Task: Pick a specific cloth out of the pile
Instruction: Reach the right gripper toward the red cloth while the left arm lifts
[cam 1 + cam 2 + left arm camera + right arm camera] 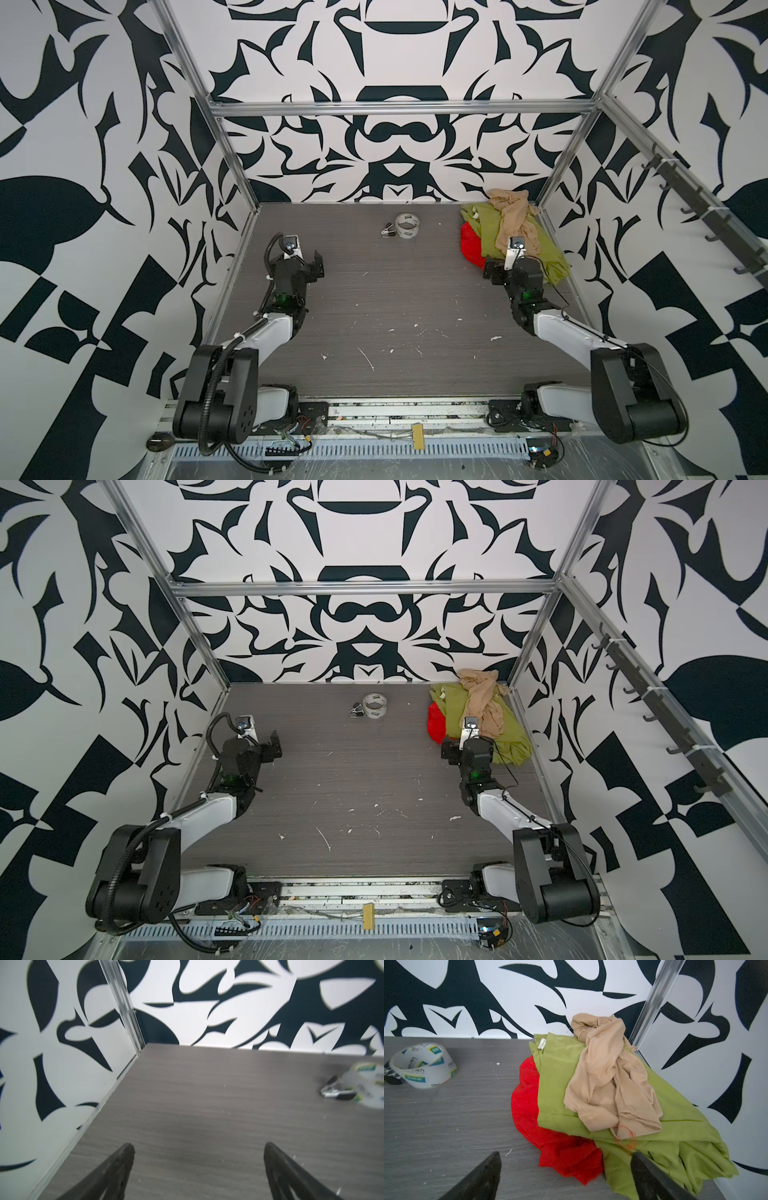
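Observation:
The pile [496,243] lies in the far right corner of the table. Its bright red cloth [550,1138] is at the bottom and shows only along the pile's near-left edge [471,245] [436,727]. An olive-green cloth [560,1084] covers most of it, and a crumpled beige cloth [608,1084] lies on top. My right gripper [565,1154] [491,271] hovers open just in front of the red edge, touching nothing. My left gripper [199,1144] [318,266] is open over bare table at the left, far from the pile.
A tape roll [407,226] [423,1066] with a binder clip [387,229] beside it sits at the far middle of the table. Patterned walls and a metal corner post [654,1001] close in right behind the pile.

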`<state>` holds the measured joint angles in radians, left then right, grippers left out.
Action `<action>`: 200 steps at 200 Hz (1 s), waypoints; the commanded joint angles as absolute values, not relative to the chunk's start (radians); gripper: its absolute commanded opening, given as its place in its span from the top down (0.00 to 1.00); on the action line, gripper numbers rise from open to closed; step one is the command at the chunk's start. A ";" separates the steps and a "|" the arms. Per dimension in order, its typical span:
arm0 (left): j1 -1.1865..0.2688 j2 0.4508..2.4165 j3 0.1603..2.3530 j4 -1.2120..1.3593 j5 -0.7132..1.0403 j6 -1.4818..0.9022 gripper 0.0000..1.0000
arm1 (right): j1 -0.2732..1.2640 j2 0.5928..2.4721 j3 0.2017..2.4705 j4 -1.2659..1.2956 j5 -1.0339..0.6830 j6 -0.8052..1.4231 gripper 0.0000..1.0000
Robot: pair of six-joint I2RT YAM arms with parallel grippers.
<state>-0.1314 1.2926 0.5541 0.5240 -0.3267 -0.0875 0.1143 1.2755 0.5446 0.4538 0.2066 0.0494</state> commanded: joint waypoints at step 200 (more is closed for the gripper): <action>-0.183 1.568 0.847 0.150 0.458 -0.575 0.01 | 0.210 1.713 1.287 -0.386 0.138 0.175 0.07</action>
<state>-0.1802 1.5383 0.8581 0.0944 0.3534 -0.5186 0.1631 1.6703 1.1721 -0.2657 0.0357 0.2359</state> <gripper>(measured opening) 0.995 0.947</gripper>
